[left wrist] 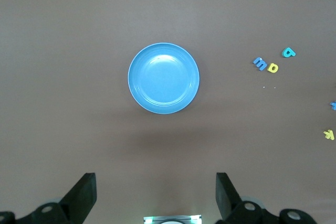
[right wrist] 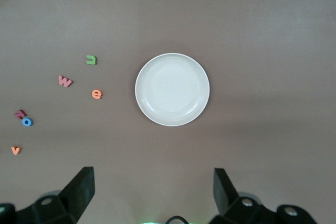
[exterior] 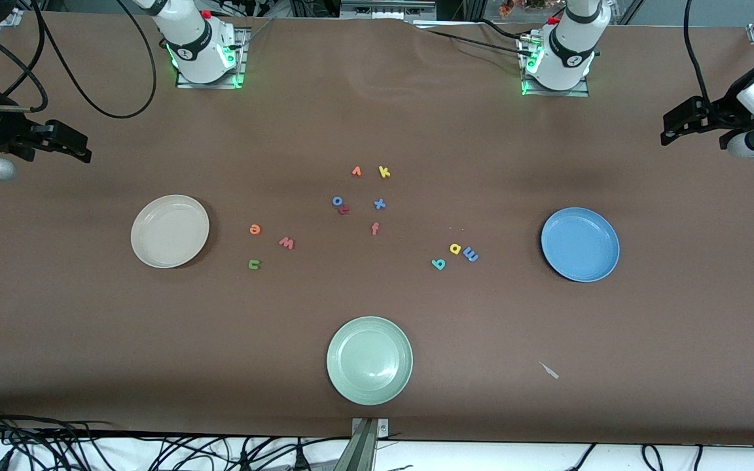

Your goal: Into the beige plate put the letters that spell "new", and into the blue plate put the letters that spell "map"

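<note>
The green "n" (exterior: 254, 263), orange "e" (exterior: 254, 229) and pinkish "w" (exterior: 287, 243) lie on the table beside the empty beige plate (exterior: 169, 231). The blue "m" (exterior: 471, 255), yellow "a" (exterior: 455, 248) and teal "p" (exterior: 438, 263) lie in a cluster beside the empty blue plate (exterior: 580, 244). My right gripper (exterior: 81, 149) hangs open high up at its own end of the table, looking down on the beige plate (right wrist: 172, 89). My left gripper (exterior: 668, 131) hangs open at the other end, looking down on the blue plate (left wrist: 163, 78). Neither holds anything.
Mid-table lie an orange "v" (exterior: 356, 171), yellow "k" (exterior: 384, 172), blue "o" (exterior: 337, 201) touching a dark red letter (exterior: 344, 210), blue "x" (exterior: 379, 204) and orange "f" (exterior: 375, 228). A pale green plate (exterior: 369, 360) sits nearest the front camera, a white scrap (exterior: 549, 370) beside it.
</note>
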